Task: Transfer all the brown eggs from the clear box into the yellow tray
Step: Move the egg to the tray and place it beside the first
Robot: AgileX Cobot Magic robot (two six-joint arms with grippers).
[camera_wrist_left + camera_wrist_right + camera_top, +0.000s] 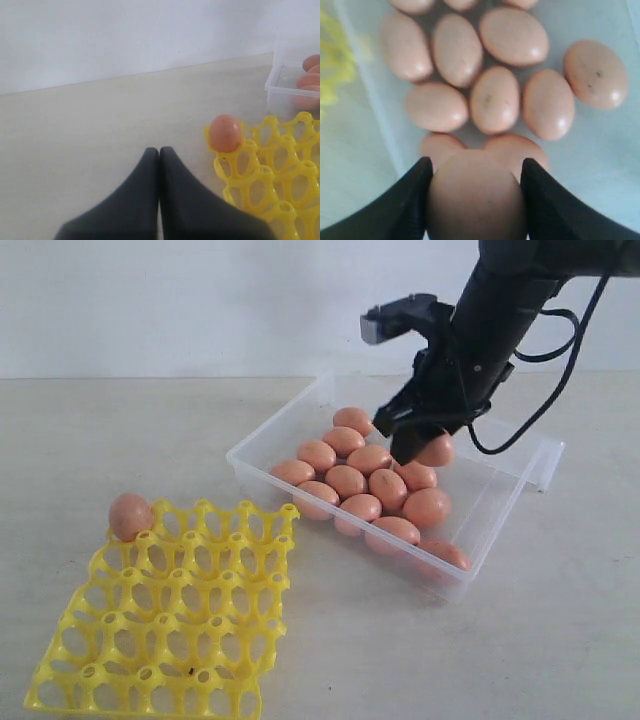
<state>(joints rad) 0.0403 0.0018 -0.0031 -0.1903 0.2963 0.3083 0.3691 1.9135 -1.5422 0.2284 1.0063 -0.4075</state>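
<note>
Several brown eggs (pixel 346 480) lie packed in the clear box (pixel 497 508). My right gripper (pixel 407 448) reaches out above the box over its far side. In the right wrist view its two black fingers (pixel 415 195) press on both sides of one brown egg (pixel 475 200), a little above the other eggs (pixel 494 99). One brown egg (pixel 130 515) sits in the far left corner cup of the yellow tray (pixel 175 645). My left gripper (pixel 159 150) is shut and empty, well above the table, away from that tray corner (pixel 235 172); the exterior view does not show it.
The box's clear lid (pixel 545 462) hangs open off its right side. A black cable (pixel 540 405) loops from the right arm above it. Pale tabletop runs between the tray and the box, with a white wall behind.
</note>
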